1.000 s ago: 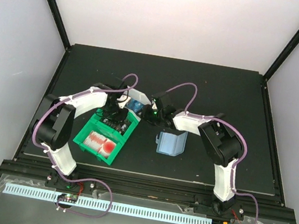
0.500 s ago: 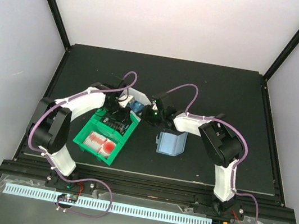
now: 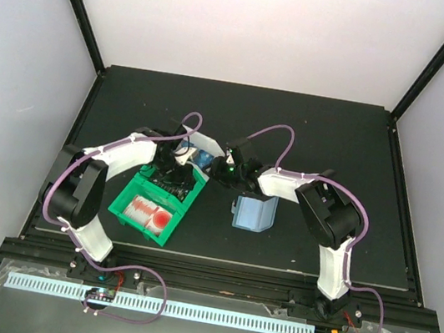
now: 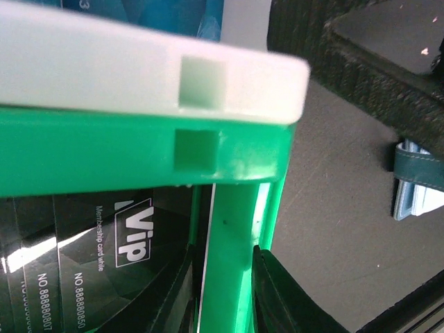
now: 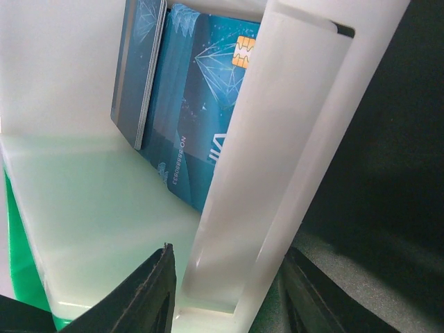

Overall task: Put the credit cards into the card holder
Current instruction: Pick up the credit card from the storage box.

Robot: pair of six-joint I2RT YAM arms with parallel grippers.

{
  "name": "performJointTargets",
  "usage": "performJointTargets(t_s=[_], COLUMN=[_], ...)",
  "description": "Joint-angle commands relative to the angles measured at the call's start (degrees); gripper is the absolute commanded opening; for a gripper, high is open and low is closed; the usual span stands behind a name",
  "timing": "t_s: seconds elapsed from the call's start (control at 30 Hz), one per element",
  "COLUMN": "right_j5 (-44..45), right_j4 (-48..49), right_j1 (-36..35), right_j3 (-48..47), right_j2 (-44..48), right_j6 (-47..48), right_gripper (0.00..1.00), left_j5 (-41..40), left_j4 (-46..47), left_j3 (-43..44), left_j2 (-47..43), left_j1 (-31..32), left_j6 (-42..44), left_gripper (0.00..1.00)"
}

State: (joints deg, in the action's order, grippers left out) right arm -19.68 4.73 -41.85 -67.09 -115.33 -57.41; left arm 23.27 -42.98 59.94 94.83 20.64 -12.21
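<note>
"Two bins stood on the counter [image 3: 319,140]: the green bin [image 3: 120,204] and, at its 1 o'clock, the white bin [image 3: 205,141]."
"And the card holder [image 3: 252,214]?"
"At the green bin's 3 o'clock, touched by neither arm."
"The credit cards [image 5: 194,132]?"
"Blue ones lay flat in the white bin. A black VIP card [image 4: 83,257] and red-and-white cards [image 3: 149,212] lay in the green."
"The fingers?"
"The right fingers [image 5: 139,298] were clamped on the white bin's wall. The left fingers [image 4: 281,305] straddled the green bin's wall, but whether they pressed it, I couldn't tell. No card was held."
"Handling?"
"Light, stiff and slick, I judged. Lying flat, they would resist lifting."
</note>
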Motion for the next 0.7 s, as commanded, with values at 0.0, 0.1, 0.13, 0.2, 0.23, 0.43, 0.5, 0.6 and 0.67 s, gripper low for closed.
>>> performJointTargets(t_s=[0.0, 0.1, 0.13, 0.2, 0.23, 0.43, 0.5, 0.6, 0.67], right_j5=[-1.16, -0.53, -0.39, -0.23, -0.21, 0.67, 1.38, 2.42, 2.3], right_j4=[0.58, -0.17, -0.28, -0.47, -0.51, -1.74, -2.47, -4.47, -6.94], right_j1=[-0.56, -0.59, -0.6, -0.61, -0.6, -0.6, -0.51, -0.5, -0.44], right_j3=[-0.27, -0.58, -0.65, -0.67, -0.67, -0.77, -0.68, -0.84, -1.34], right_j2=[2.44, 2.95, 3.12, 3.34, 3.52, 5.49, 7.29, 10.98, 13.87], right_j6=[0.31, 0.87, 1.09, 1.22, 1.24, 2.84, 3.86, 6.08, 8.17], right_gripper=[0.43, 0.43, 0.43, 0.43, 0.43, 0.49, 0.54, 0.61, 0.65], left_j5=[-1.09, -3.11, -3.95, -5.43, -5.8, -9.06, -10.44, -12.67, -13.56], left_j4=[0.96, 0.88, 0.77, 0.37, 0.07, -1.98, -3.17, -6.73, -9.24], left_j3=[-0.6, -0.62, -0.55, -0.25, -0.08, 0.79, 1.45, 3.26, 5.05], left_j2=[0.18, -0.94, -1.46, -2.54, -3.12, -7.1, -8.86, -12.0, -14.46], left_j1=[0.08, 0.1, 0.1, 0.1, 0.1, 0.1, 0.1, 0.1, 0.1], left_j6=[0.64, 0.98, 1.08, 1.34, 1.5, 2.01, 1.93, 0.25, -1.64], left_gripper=[0.23, 0.18, 0.16, 0.11, 0.08, 0.02, 0.01, 0.01, 0.02])
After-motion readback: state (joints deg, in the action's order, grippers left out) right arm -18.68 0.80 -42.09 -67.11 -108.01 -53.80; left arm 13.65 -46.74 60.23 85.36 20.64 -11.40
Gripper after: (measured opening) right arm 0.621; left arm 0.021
